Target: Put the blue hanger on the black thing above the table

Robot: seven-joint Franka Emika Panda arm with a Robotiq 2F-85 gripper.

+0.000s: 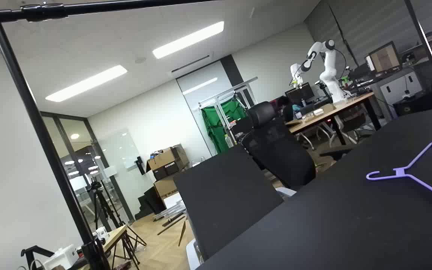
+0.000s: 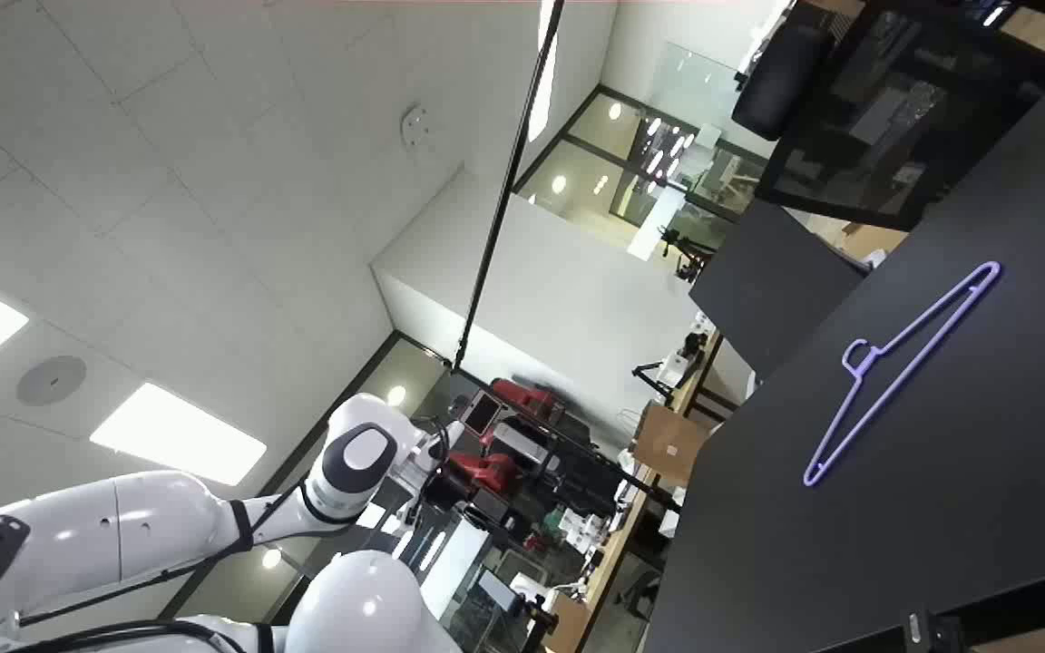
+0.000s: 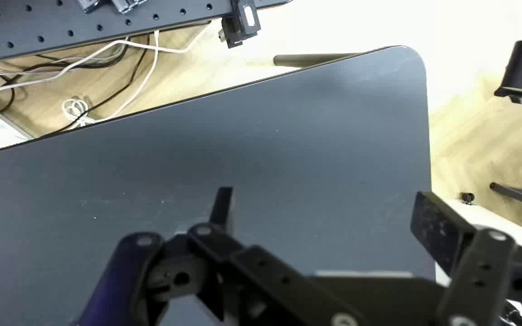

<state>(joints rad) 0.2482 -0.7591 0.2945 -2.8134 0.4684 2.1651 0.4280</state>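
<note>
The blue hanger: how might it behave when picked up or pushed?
The blue hanger is probably light for its size, being a thin open outline. It is likely fairly stiff, since its sides run straight. Pushed, it would probably slide or swivel rather than roll, as it lies flat on the table.

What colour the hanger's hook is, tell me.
Blue; the hanger's hook shows best, close up, in an exterior view.

Smooth plastic hanger (image 1: 400, 172), matt table (image 1: 321, 221)
</note>
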